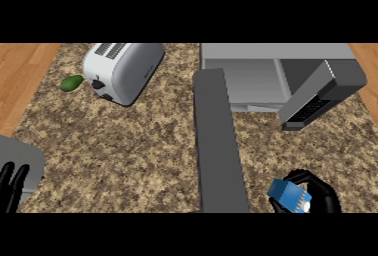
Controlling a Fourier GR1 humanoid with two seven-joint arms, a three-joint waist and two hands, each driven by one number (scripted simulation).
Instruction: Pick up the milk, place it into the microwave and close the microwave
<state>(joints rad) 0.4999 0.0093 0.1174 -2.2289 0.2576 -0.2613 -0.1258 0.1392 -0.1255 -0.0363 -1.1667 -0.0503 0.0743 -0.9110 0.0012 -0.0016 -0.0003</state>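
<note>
We're gripping the small blue milk carton with the black right hand curled round it, probably just off the speckled stone counter, well short of the grey box microwave, whose dark slab door is hanging open, so placing and closing aren't done yet; the black left hand is resting open at lower left.

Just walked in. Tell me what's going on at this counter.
The robot's right hand is curled round the blue milk carton at the lower right of the counter, short of the microwave. The microwave's door stands open and the milk is not yet inside. The left hand rests open at the lower left edge. A toaster and a small green item sit at the far left.
</note>
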